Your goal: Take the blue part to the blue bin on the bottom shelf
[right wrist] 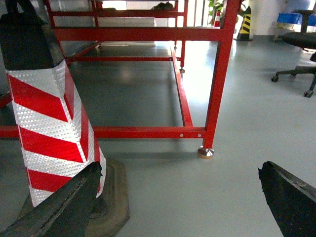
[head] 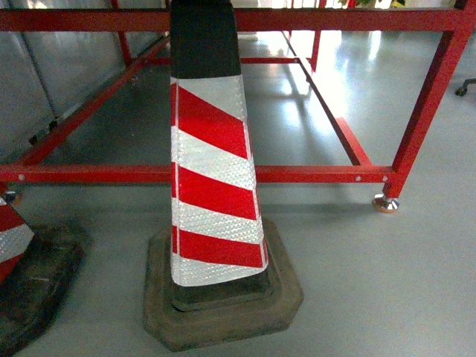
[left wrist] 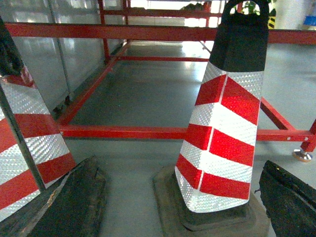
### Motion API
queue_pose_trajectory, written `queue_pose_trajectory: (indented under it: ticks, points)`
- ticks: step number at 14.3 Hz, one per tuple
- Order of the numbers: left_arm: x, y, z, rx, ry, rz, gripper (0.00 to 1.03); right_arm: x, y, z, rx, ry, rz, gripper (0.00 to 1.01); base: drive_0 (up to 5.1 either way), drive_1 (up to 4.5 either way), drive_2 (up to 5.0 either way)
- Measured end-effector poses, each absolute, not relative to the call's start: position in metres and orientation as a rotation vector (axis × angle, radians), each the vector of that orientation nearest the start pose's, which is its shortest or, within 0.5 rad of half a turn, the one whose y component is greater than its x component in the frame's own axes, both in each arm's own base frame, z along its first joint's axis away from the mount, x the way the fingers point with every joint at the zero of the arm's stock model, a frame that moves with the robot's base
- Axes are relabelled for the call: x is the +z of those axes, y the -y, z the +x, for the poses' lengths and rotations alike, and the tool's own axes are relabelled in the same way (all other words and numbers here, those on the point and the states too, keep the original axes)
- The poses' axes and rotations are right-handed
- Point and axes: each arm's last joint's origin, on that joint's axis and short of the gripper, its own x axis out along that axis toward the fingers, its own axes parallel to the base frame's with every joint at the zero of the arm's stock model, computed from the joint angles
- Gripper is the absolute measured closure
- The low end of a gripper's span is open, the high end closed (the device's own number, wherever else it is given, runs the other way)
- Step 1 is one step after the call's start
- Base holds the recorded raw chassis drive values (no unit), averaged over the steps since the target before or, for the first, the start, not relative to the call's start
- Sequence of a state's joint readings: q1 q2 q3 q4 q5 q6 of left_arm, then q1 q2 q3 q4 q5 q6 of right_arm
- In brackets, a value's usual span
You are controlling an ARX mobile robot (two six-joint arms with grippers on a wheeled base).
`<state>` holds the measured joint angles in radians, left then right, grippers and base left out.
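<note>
Grey floor [head: 387, 282], red frame [head: 223, 174], striped cone [head: 212, 171]; both tools [left wrist: 182, 197] [right wrist: 182, 197] low, level, released, empty.

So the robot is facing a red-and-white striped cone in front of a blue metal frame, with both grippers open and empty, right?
Not quite: the metal frame is red, not blue, as the head view shows. The rest holds: a red-and-white striped cone stands right in front of it, and the wrist views show the left gripper and right gripper open, with nothing between their fingers.
</note>
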<state>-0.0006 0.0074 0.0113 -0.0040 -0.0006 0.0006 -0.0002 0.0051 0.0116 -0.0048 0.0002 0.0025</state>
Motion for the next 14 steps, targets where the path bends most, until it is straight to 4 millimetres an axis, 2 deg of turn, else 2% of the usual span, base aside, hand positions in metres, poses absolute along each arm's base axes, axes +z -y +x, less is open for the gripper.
queue_pose_trajectory:
  ticks: [14]
  points:
    - [0.1664, 0.0, 0.0975, 0.0, 0.0, 0.001, 0.05, 0.1666, 0.0, 0.0973, 0.0, 0.002, 0.002, 0.03, 0.0, 0.0, 0.0]
